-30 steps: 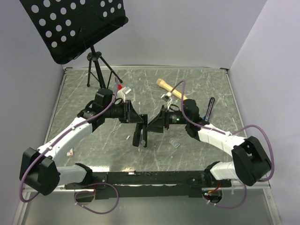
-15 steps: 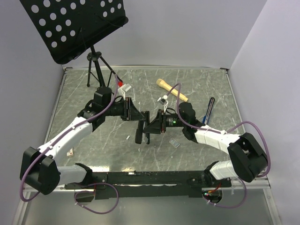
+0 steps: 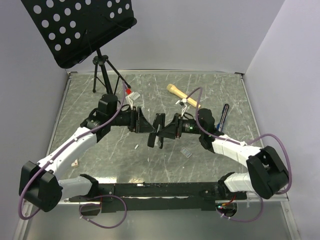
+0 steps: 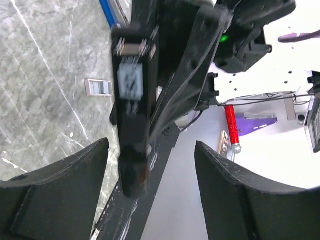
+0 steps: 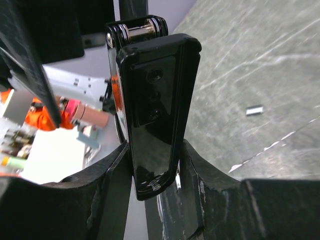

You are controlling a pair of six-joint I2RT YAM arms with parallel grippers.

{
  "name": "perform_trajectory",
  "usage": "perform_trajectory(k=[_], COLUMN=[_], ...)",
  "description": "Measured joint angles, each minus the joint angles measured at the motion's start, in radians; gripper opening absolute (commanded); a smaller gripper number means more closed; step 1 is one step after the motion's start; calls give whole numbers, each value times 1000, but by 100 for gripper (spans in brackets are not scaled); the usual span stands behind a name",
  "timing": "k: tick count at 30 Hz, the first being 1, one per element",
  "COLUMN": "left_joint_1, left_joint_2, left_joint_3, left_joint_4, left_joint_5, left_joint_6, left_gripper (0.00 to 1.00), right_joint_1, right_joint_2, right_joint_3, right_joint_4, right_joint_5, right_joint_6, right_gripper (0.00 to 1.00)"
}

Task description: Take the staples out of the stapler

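- Above the desk [image 3: 225, 90], the right end effector [image 5: 154, 159] clamps the stapler [image 5: 152, 100] — rigid, glossy, likely slippery.
- Around it the left end effector [image 4: 150, 150] stands apart, not touching — best gripped on its flat sides.

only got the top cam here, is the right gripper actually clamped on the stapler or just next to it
Observer: clamped. The right wrist view shows the right gripper pressed against both sides of the stapler, near its lower end.
Operator: and the left one, gripping too
Observer: no. The left wrist view shows the left gripper open, spread wide on either side of the stapler and not closed on it.
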Motion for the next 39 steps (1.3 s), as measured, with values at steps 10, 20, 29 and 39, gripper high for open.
perform_trajectory(k=[10,20,29,39], left_joint_1=[-21,-112,-125,-124], left_joint_2=[11,30,39,9], left_joint_3=[-84,-129,-141,-140], left_joint_4=[51,163,137,86], left_joint_5=[43,37,-19,-180], left_joint_6=[-14,-49,-41,-133], left_gripper=[71,26,1,1], right_joint_1=[-14,-14,-12,19], right_joint_2=[-90,-89,-118,-242], right_joint_3=[6,6,12,12], right_joint_4=[-61,-82,-224,-476], right_joint_5=[29,34,76,232], right_joint_6=[-26,-18,-109,-329], right_gripper=[3,12,52,59])
